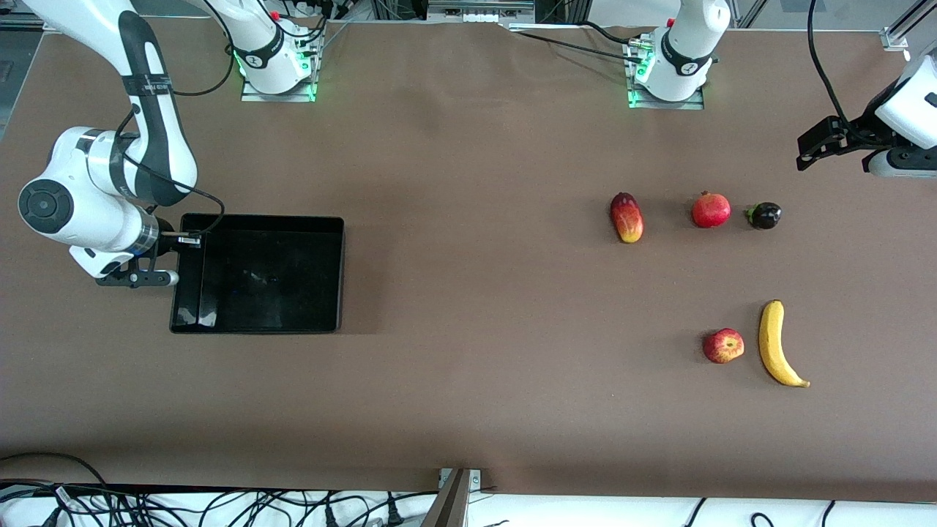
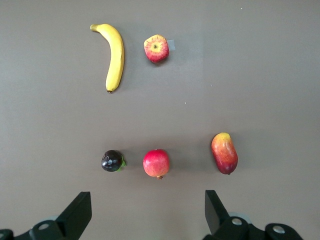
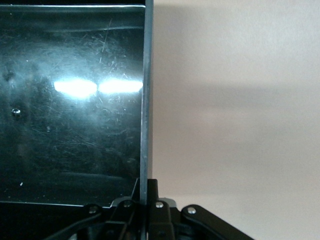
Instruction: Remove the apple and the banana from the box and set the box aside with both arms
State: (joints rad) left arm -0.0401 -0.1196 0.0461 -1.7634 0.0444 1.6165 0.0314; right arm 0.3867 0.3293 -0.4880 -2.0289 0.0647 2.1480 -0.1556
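Right wrist view alone shows right pincer [image 3: 145, 192] pinching box [image 3: 70, 100] wall; left pincer [image 2: 147, 212] spread.

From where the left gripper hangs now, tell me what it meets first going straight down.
Probably the pomegranate: the left gripper, jaws open, points about there.

We are noting a table [image 1: 468, 410] covered in plain brown matte material, evenly lit from above. Black cables [image 1: 219, 509] are lying tangled along its edge nearest the front camera, over a white surface. Metal framing [image 1: 479, 9] is showing along the edge where the bases stand.
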